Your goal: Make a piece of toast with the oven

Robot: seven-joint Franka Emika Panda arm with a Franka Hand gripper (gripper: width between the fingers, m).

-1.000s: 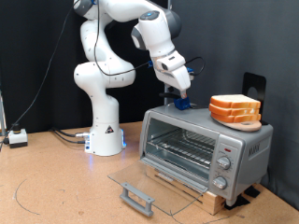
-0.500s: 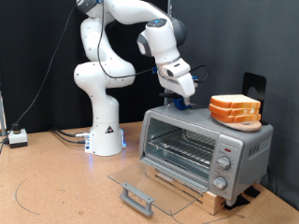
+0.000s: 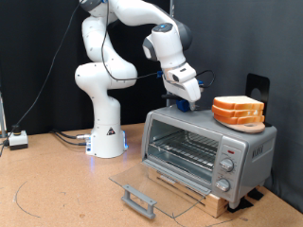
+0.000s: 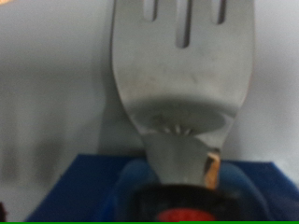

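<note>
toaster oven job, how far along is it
Done: the oven door lies open and flat, its wire rack bare. In hand: the gripper hangs over the oven's top beside the stack of bread slices; the wrist view shows a slotted metal spatula at the fingers. Left: no slice is on the rack.

Oven: brushed silver metal casing, clear glass door. Spatula: dull grey metal blade, at the open gripper. Worktop: matt brown.

boxy silver toaster oven at exterior view's right, on the wooden table | stacked orange-crusted bread slices on its top | open glass door before it | white robot base to its left
</note>
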